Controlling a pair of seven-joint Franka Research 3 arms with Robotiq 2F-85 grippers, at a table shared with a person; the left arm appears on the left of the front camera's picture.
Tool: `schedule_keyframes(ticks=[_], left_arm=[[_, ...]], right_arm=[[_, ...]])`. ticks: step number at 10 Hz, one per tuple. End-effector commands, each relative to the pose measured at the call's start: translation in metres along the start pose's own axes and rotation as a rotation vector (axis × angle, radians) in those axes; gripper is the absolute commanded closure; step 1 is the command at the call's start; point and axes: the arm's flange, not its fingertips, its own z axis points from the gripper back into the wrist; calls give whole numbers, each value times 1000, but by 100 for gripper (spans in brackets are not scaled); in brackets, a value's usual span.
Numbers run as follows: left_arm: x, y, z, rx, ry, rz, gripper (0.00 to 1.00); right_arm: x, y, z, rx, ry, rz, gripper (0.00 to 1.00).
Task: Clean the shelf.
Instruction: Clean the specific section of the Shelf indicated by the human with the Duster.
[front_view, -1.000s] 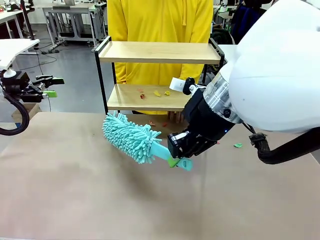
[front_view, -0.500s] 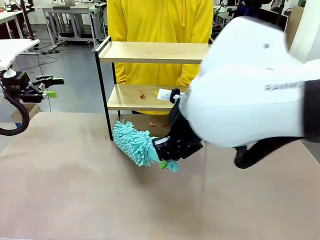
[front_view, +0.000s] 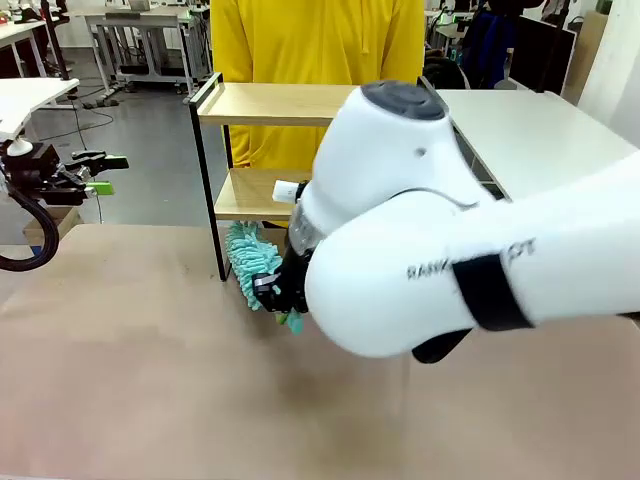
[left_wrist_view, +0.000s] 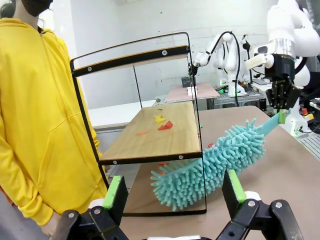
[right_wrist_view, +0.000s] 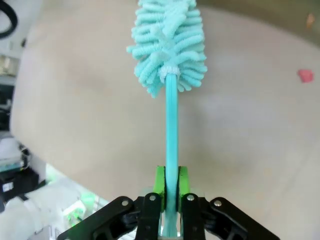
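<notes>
Two boards in one frame: the shelf (front_view: 270, 103) is seen upright at the far edge of the brown table (front_view: 140, 380), between the robot and a person (front_view: 320, 40) in a yellow hoodie. A teal fluffy duster (left_wrist_view: 210, 167) is held low by the shelf's front corner post (front_view: 208, 190), its head about level with or just under the lower board (left_wrist_view: 150, 142); contact cannot be told. Its thin handle is pinched hard between the green pads of the right gripper (right_wrist_view: 169, 182). Risks, as judged:

- The head could be driven under the board instead of over it, so the mess would be missed.
- The post or a side rail could be snagged by the fibres, and the light rack dragged or tipped.
- The slim handle could be twisted in the pinch if the head is pressed down.
- Bits could be flicked onto the table or floor instead of being gathered.

The shelf itself is noted as pale wood on thin black metal, with raised rails at the sides. The top board looks bare, and small red, yellow and orange scraps (left_wrist_view: 161, 123) are scattered on the lower one, so cleaning is judged barely begun. The left gripper (left_wrist_view: 172, 192) is parked well off to the side, its fingers spread wide with nothing between them.
</notes>
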Motion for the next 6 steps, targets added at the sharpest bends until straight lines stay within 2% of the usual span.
schedule_keyframes(ticks=[1, 3, 6], left_arm=[[3, -2, 0, 2, 0, -5, 0], [3, -2, 0, 2, 0, -5, 0], [3, -2, 0, 2, 0, -5, 0]], right_arm=[[20, 34, -33, -45, -78, -64, 87], [32, 45, -49, -65, -144, -106, 87], [46, 53, -73, -82, -150, -113, 87]])
